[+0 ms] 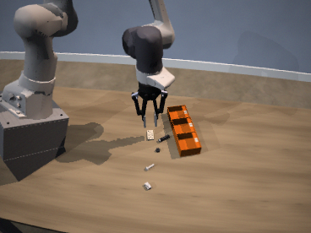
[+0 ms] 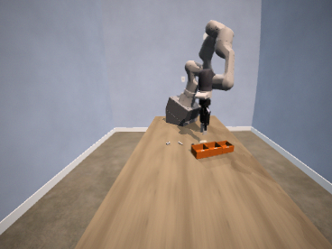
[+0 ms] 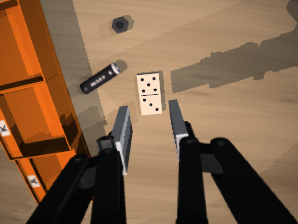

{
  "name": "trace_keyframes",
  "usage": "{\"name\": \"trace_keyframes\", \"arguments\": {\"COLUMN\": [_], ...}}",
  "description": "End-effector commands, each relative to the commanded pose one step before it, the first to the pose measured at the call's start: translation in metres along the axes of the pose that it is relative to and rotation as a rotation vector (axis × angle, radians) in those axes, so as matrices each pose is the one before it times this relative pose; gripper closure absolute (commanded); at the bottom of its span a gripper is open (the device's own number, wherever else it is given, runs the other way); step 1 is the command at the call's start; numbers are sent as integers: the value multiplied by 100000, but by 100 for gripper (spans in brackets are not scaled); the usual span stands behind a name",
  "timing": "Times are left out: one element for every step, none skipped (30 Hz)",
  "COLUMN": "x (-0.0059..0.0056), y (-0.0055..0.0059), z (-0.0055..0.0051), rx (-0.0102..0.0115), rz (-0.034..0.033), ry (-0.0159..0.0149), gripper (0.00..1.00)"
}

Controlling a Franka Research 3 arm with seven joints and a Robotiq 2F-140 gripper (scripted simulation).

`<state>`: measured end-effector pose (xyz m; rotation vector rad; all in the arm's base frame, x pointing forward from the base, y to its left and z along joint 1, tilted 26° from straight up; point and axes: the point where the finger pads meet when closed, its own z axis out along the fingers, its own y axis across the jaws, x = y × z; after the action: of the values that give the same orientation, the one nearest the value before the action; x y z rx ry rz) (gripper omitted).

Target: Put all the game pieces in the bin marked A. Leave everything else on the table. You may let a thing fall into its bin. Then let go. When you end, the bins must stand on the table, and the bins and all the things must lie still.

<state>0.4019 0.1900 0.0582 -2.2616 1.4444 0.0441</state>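
Observation:
A cream domino (image 1: 150, 134) (image 3: 150, 93) with black dots lies flat on the table, just left of the orange three-compartment bin (image 1: 195, 149) (image 2: 212, 153) (image 3: 51, 67). My gripper (image 1: 150, 123) (image 2: 203, 128) (image 3: 150, 116) hangs a short way above the domino, pointing down, its fingers partly open with nothing between them. In the wrist view the domino lies just ahead of the fingertips, lined up with the gap. A small white piece (image 1: 147, 186) lies alone nearer the front of the table. The bin's small white labels are too small to read.
A black battery (image 1: 163, 138) (image 3: 101, 78) lies between the domino and the bin. A dark nut (image 1: 157, 149) (image 3: 121, 24) and a silver bolt (image 1: 149, 167) lie farther forward. The robot's base (image 1: 30, 139) stands at the left.

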Motion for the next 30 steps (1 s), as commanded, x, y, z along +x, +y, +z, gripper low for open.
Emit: {"name": "trace_keyframes", "arguments": {"x": [57,-5,-5,-5,-5,-5,-5,0,0,-5,-5,-5,-5,-5,-5,-5,-5,-5,-5,-5,-5,-5,-5,-5,0,0,-5,-4,0,7], "y": [-167,-3,-2,-2,-2,-1,-1,0,0,-1,-1,-1,-1,-1,-1,-1,-1,-1,-1,-1,-1,-1,-1,-1,0,0,-1,4,13,18], "z": [-76,0,0,0,0,0,0,0,0,0,0,0,0,0,0,0,0,0,0,0,0,0,0,0,0,0,400,400,400,400], "rx": [-431,0,0,0,0,0,0,0,0,0,0,0,0,0,0,0,0,0,0,0,0,0,0,0,0,0,0,0,0,0], "rz": [3392,0,0,0,0,0,0,0,0,0,0,0,0,0,0,0,0,0,0,0,0,0,0,0,0,0,0,0,0,0], "ry": [433,0,0,0,0,0,0,0,0,0,0,0,0,0,0,0,0,0,0,0,0,0,0,0,0,0,0,0,0,0], "gripper": [75,75,75,75,75,75,75,75,75,75,75,75,75,75,75,75,75,75,75,75,75,75,75,75,75,75,75,75,75,75]}}
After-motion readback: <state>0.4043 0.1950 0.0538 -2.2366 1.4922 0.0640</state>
